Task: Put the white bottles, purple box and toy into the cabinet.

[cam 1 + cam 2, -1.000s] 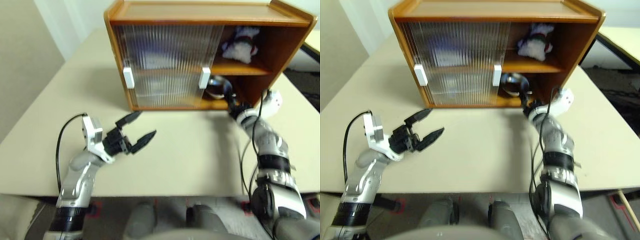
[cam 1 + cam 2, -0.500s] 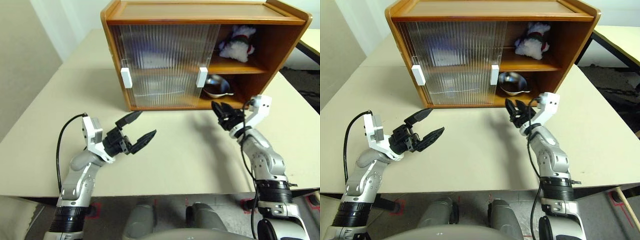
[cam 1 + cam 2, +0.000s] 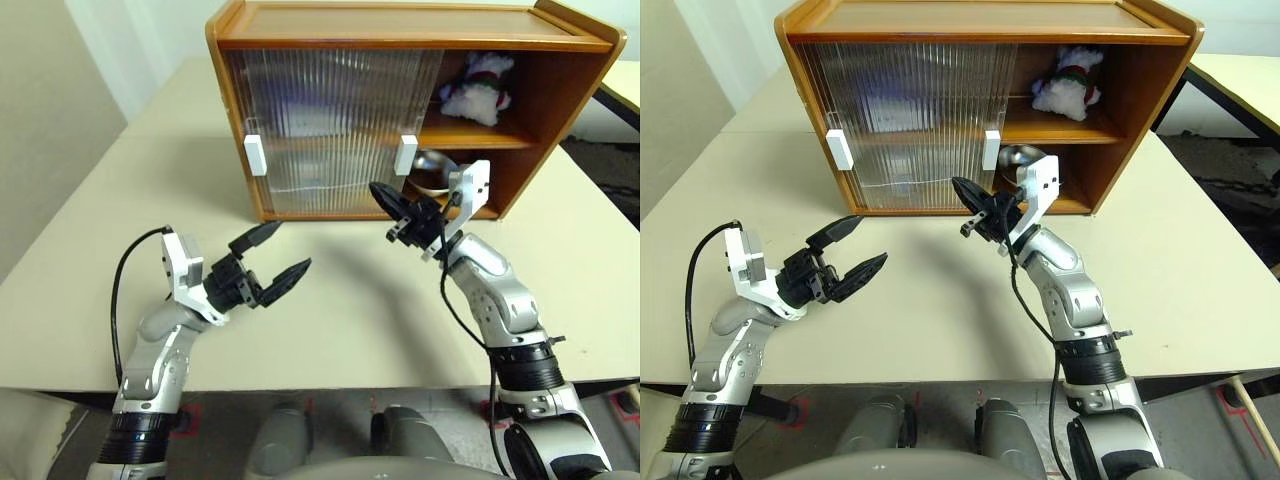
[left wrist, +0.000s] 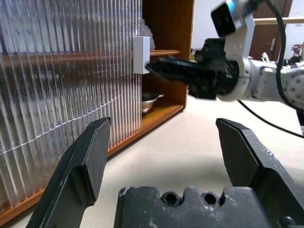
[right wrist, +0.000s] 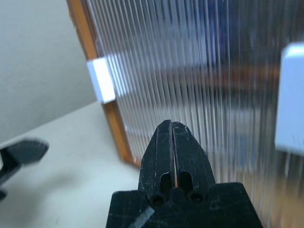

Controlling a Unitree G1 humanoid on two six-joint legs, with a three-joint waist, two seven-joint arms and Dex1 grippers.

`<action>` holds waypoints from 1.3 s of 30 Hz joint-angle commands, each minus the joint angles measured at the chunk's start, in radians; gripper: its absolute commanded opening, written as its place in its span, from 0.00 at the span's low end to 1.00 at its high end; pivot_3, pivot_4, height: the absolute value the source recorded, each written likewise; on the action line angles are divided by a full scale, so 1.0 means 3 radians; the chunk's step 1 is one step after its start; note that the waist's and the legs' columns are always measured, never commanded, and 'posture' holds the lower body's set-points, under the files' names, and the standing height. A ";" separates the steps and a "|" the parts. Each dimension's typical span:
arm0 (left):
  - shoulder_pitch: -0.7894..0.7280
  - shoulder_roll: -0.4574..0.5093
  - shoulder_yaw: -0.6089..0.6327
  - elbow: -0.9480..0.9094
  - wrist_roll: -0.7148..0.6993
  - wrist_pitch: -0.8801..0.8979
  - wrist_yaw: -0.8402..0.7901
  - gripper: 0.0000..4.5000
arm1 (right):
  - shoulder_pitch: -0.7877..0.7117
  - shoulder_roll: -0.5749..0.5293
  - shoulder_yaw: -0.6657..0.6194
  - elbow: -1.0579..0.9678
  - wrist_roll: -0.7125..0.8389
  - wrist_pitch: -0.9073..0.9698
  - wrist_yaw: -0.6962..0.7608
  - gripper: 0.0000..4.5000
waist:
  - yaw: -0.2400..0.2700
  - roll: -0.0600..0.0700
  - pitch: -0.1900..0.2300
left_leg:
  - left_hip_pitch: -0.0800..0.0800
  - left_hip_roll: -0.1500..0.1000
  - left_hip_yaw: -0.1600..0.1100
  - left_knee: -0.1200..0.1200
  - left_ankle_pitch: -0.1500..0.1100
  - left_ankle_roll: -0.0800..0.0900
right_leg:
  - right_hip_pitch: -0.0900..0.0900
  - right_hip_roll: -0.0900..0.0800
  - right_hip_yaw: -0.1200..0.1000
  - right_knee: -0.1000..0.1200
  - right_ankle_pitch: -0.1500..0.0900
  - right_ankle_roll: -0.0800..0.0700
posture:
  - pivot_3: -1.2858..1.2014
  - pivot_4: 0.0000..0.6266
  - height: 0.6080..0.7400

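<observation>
Lower left of frame: left gripper (image 3: 272, 256) over bare table (image 3: 90, 260), fingers spread wide and empty, aimed up and right toward cabinet (image 3: 400, 25). Upper centre: both ribbed doors (image 3: 330, 130) stacked across cabinet's left part, white handles (image 3: 255, 155) at their edges, dim shapes behind the ribbing too vague to name. Centre right: right gripper (image 3: 383, 196), fingers pressed together on nothing, tip just below and left of right-hand handle (image 3: 406, 155), long axis slanting up-left across door face. Upper right: toy (image 3: 478, 88) on shelf in open bay, bowl (image 3: 432, 170) beneath it. Likely next step: pushing that handle rightward to shut the bay; right arm clearly nearer, handle's left edge facing the tip. Open run ahead to cabinet's right wall; bowl rim near door track a possible snag.
</observation>
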 commanded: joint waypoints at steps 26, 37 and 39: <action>-0.0078 -0.0134 -0.0089 0.0127 0.0112 -0.0055 -0.0012 1.00 | -0.0288 -0.0159 -0.0370 0.0393 -0.0367 -0.0012 -0.0807 0.00 | 0.0004 -0.0004 -0.0002 | -0.0001 -0.0002 0.0001 0.0001 0.0000 -0.0001 | 0.0000 -0.0003 0.0000 0.0001 0.0001 -0.0001 | 0.60 0.00 1.00; -0.0113 -0.0119 -0.0096 0.0146 0.0101 -0.0037 -0.0044 1.00 | -0.0124 -0.0361 -0.0597 0.0390 -0.0413 -0.0104 -0.0842 0.00 | 0.0002 -0.0007 -0.0005 | -0.0001 -0.0003 0.0001 0.0003 0.0000 0.0000 | 0.0001 -0.0003 0.0001 0.0001 0.0001 -0.0001 | 0.60 0.00 1.00; -0.0117 -0.0114 -0.0098 0.0155 0.0097 -0.0034 -0.0053 1.00 | -0.0086 -0.0421 -0.0651 0.0409 -0.0413 -0.0128 -0.0850 0.00 | 0.0003 -0.0008 -0.0005 | -0.0001 -0.0003 0.0001 0.0003 0.0000 0.0000 | 0.0001 -0.0003 0.0001 0.0001 0.0001 -0.0001 | 0.60 0.00 1.00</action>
